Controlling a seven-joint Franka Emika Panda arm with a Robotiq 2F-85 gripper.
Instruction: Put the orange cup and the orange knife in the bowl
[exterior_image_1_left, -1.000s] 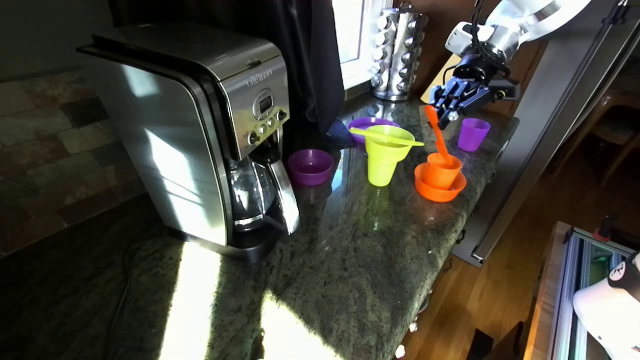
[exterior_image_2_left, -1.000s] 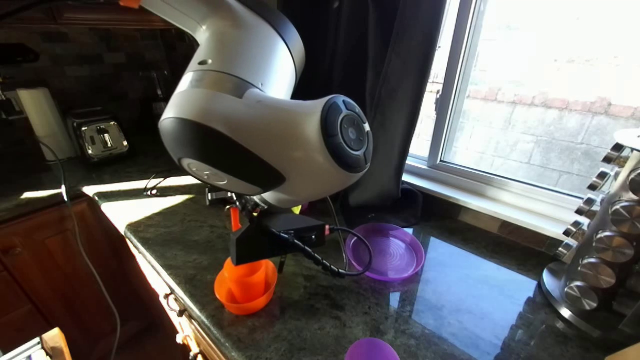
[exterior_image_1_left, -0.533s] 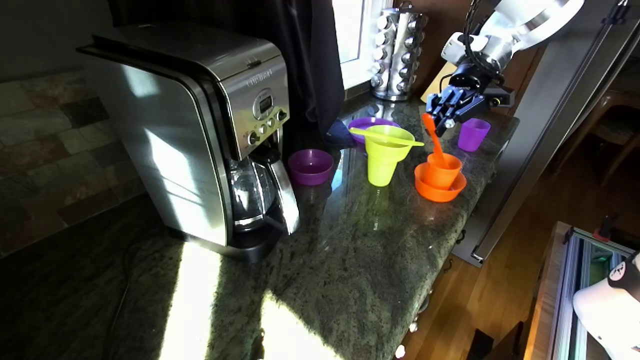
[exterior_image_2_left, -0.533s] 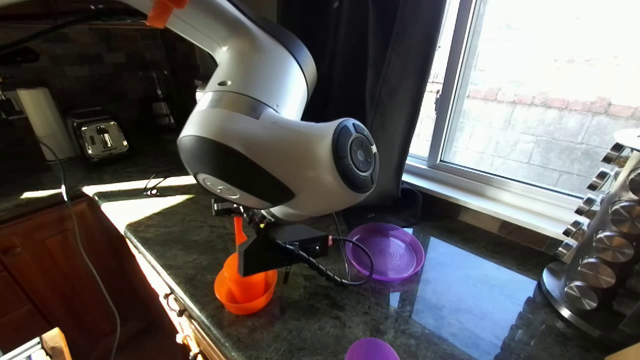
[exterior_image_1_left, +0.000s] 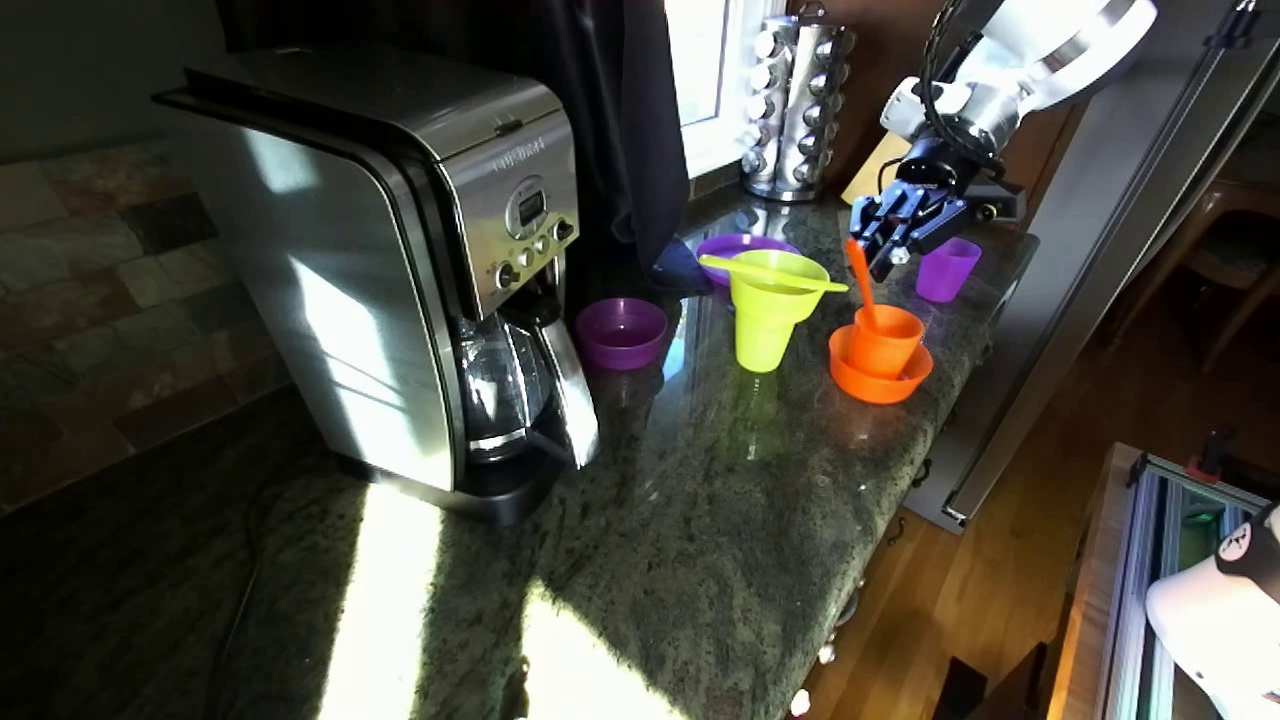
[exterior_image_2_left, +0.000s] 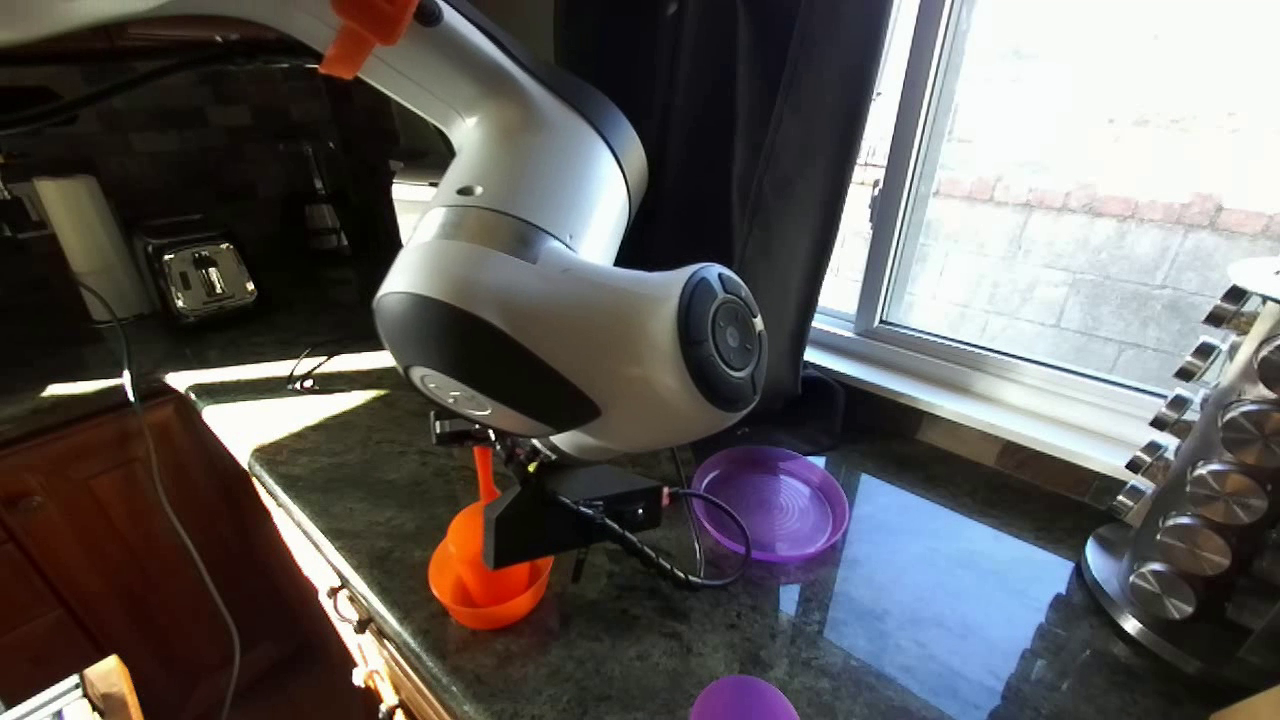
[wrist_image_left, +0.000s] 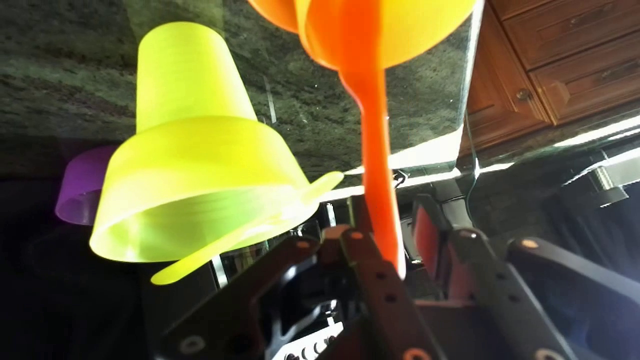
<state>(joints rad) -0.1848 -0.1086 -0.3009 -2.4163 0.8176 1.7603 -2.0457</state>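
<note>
Franka Emika Panda arm: silver-white shell, dark grey panel, oval badge, 1 round black button disc, 1 orange clip. Wrist housing: black, angular. Cable: black, spiral-wrapped. Robotiq gripper: dark linkages with round fasteners.

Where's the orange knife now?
At right in an exterior view, the orange knife leans in the orange cup, inside the bowl, its top near the jaws.

the hand and orange knife sit lower.
</note>
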